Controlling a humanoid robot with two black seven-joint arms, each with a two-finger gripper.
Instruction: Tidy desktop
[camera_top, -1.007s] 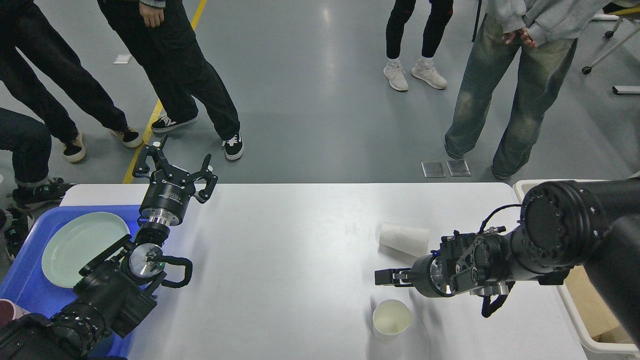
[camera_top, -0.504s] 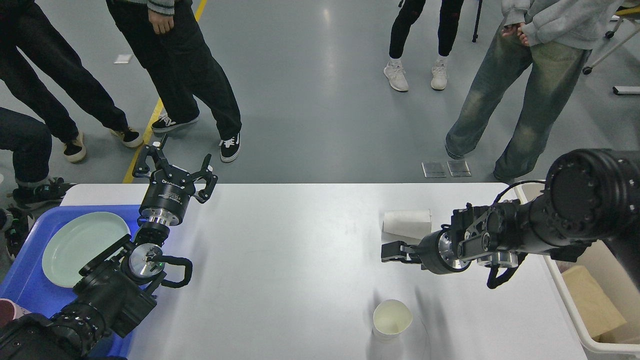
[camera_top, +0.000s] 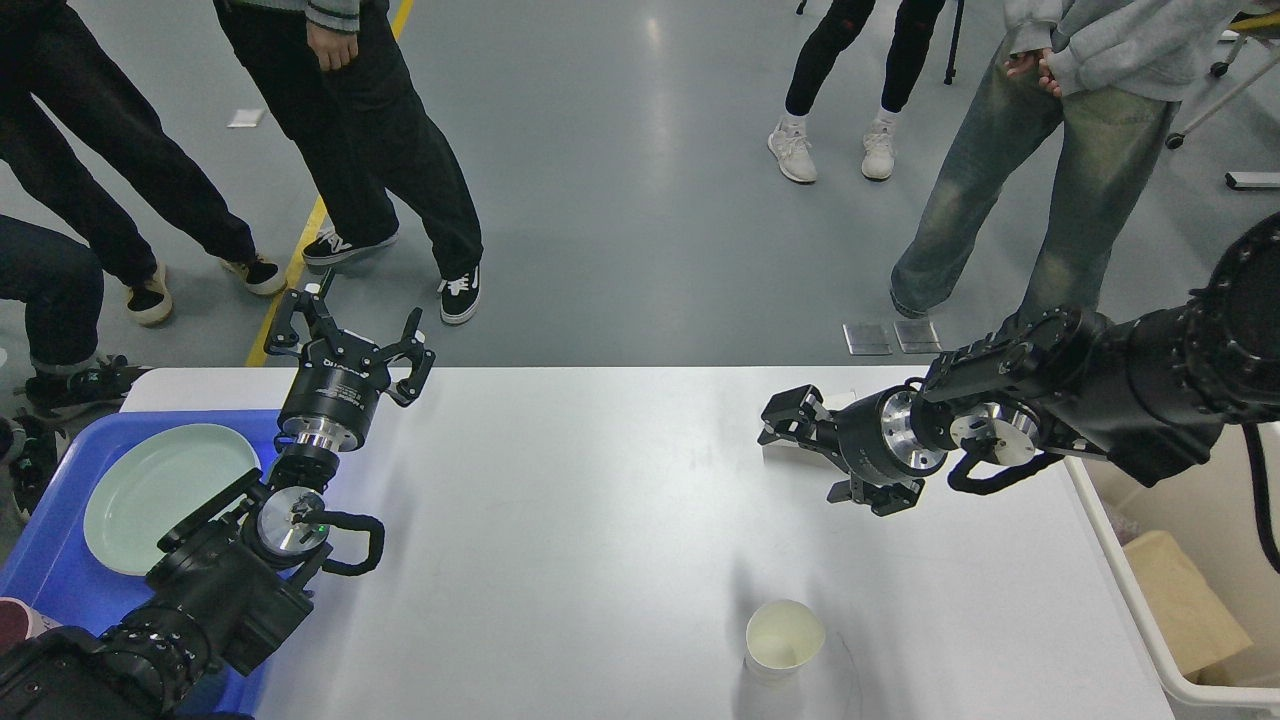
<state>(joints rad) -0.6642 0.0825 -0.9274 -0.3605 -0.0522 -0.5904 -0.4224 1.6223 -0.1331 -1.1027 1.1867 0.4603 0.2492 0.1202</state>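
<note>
Head view — right pincer hiding tipped cup

The right gripper has swung up and toward the far edge of the worktop, from near the upright paper cup to the lying paper cup, which it now mostly hides. The right arm has lifted off the bin, baring its rim

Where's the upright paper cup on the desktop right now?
In the head view, the upright paper cup stands on the desktop near its front edge, right of centre, below and apart from the right claw.
</note>
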